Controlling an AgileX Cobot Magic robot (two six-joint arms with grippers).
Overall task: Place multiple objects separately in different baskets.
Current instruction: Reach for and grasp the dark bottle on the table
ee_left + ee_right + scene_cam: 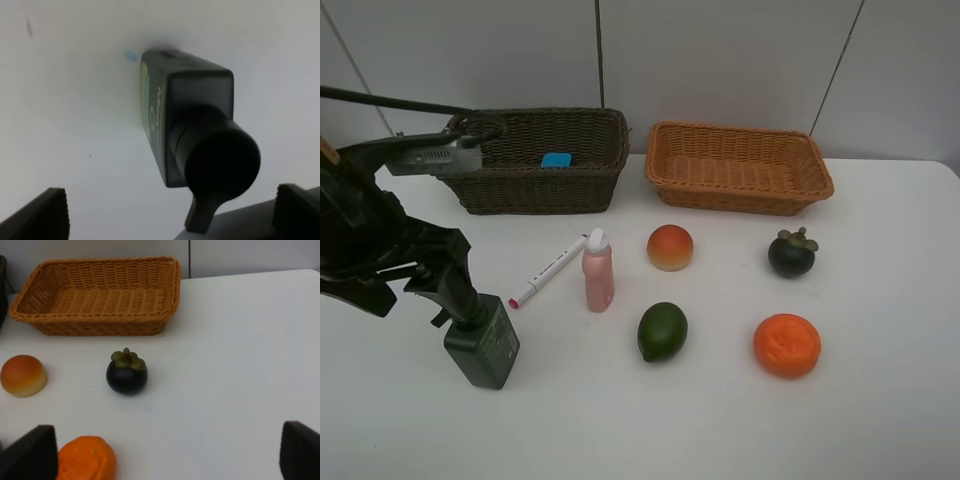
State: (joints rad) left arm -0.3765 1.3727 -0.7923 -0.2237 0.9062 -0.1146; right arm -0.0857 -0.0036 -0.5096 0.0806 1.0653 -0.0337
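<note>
The dark green pump bottle stands at the front left; the left wrist view shows it from above. My left gripper is open near its pump head, not touching. My right gripper is open and empty, out of the exterior view. The white pink-tipped marker, the pink white-capped bottle, the red-yellow fruit, the green fruit, the mangosteen and the orange lie on the table. The black block is not clearly visible.
The dark brown basket stands at the back left, with a small blue patch showing inside. The light orange-tan basket stands at the back right and holds nothing. The white table runs on to the right.
</note>
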